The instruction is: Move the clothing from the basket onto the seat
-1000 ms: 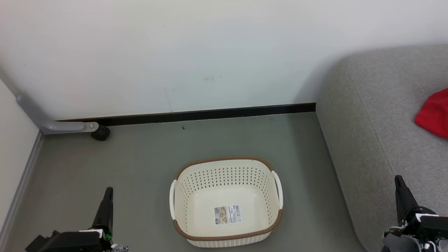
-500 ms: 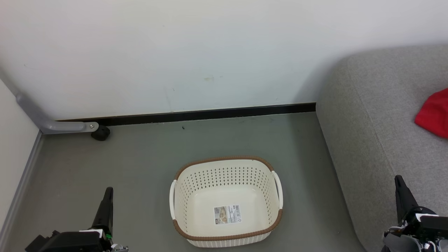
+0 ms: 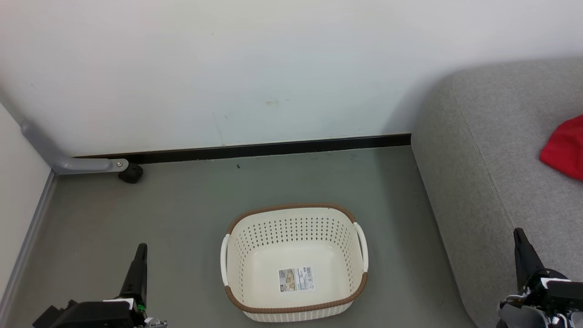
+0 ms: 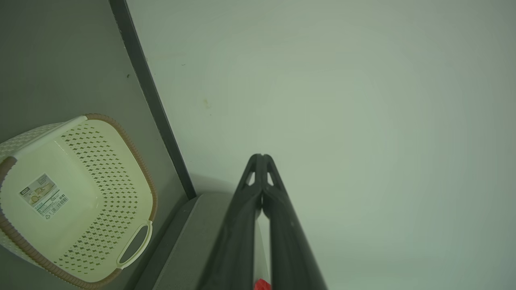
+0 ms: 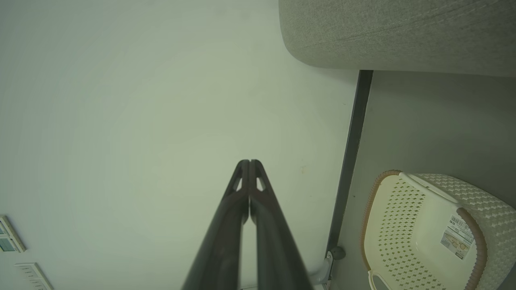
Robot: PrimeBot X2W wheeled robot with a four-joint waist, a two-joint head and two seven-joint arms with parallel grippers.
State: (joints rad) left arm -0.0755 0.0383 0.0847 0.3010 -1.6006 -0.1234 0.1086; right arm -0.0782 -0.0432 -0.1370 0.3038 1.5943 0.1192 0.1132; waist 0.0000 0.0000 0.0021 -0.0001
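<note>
The cream basket with a brown rim stands on the grey floor, holding nothing but a label on its bottom; it also appears as the basket and the basket in the wrist views. A piece of red clothing lies on the light-grey seat at the right edge. My left gripper is shut, low at the left of the basket, fingers together. My right gripper is shut in front of the seat's near side, fingers pressed together.
A white wall with a black baseboard runs behind the basket. A grey bracket with a dark caster sits at the back left by a side wall. Open grey floor surrounds the basket.
</note>
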